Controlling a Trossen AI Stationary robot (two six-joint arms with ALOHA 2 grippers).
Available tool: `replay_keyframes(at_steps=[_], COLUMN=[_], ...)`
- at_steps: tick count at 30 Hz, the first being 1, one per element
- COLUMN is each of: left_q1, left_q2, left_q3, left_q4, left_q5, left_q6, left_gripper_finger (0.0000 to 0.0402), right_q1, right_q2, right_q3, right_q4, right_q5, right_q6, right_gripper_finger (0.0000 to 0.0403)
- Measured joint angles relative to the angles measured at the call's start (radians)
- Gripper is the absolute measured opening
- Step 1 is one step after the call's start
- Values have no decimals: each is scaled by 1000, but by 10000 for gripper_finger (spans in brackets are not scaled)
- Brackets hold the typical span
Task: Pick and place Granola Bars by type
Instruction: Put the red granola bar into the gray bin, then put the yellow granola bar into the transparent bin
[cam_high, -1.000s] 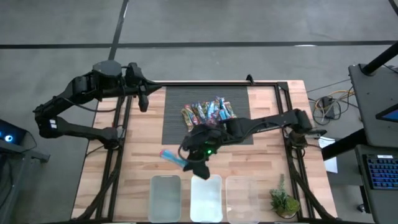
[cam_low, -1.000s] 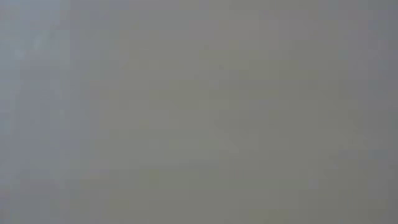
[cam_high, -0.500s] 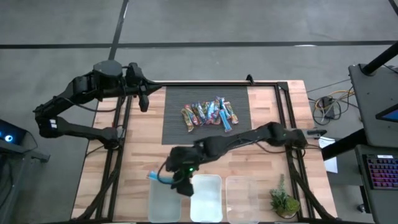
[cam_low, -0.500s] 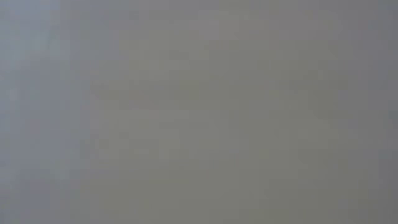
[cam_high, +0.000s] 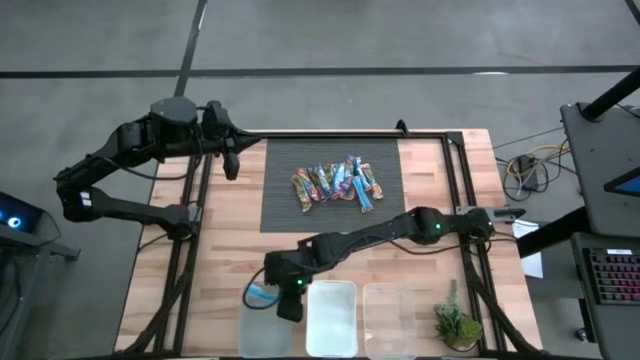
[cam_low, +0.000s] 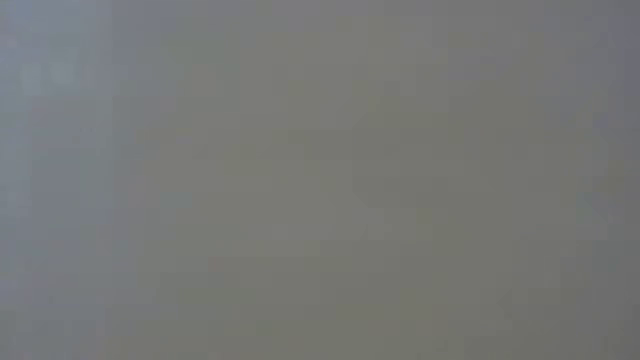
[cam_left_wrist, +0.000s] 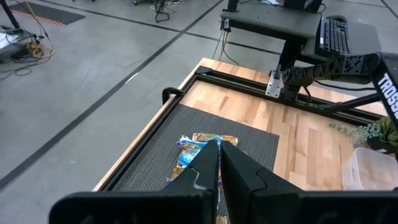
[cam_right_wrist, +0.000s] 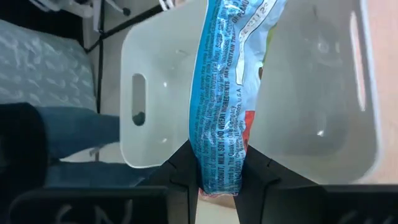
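Several granola bars (cam_high: 335, 185) in blue, red and orange wrappers lie in a heap on the dark mat; the left wrist view shows them too (cam_left_wrist: 194, 148). My right gripper (cam_high: 284, 302) reaches across to the table's near left and is shut on one blue-wrapped bar (cam_right_wrist: 225, 74) above the left clear bin (cam_high: 265, 328). My left gripper (cam_left_wrist: 219, 167) is shut and waits above the mat's far left corner (cam_high: 231, 160). The low view shows only blank grey. My right gripper pinches the blue bar between its two fingers (cam_right_wrist: 186, 167) at one end of the wrapper (cam_right_wrist: 217, 167), coming from above and slanting down. The bar runs on past the fingertips along the fingers. It is lifted clear over the left bin's inside (cam_right_wrist: 155, 118).
Three clear bins stand in a row at the near edge: left, middle (cam_high: 332, 318) and right (cam_high: 392, 318). A small green plant (cam_high: 456, 322) stands at the near right corner. Dark frame rails (cam_high: 190, 220) run along the table's sides.
My right gripper has carried the blue bar from the middle of the table, just near of the mat, toward the near edge and to the left, ending over the left bin. It stayed shut on the bar. The heap on the mat lies as before.
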Motion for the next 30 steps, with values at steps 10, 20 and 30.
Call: replay_keyframes(at_steps=[10,20,30], left_q1=[0,0,0], left_q2=[0,0,0], left_q3=[-1,-1,-1], left_q4=[0,0,1], left_q5=[1,2,2], left_q6=[-26,-37,-37], left_gripper_finger=[0,0,0], right_q1=[2,1,2], right_q2=[0,0,0], right_q3=[-2,-20,-28], right_q4=[-2,2,0], right_q5=[10,13,18], right_q6=[-14,-17,-21], right_gripper_finger=[63,110,163])
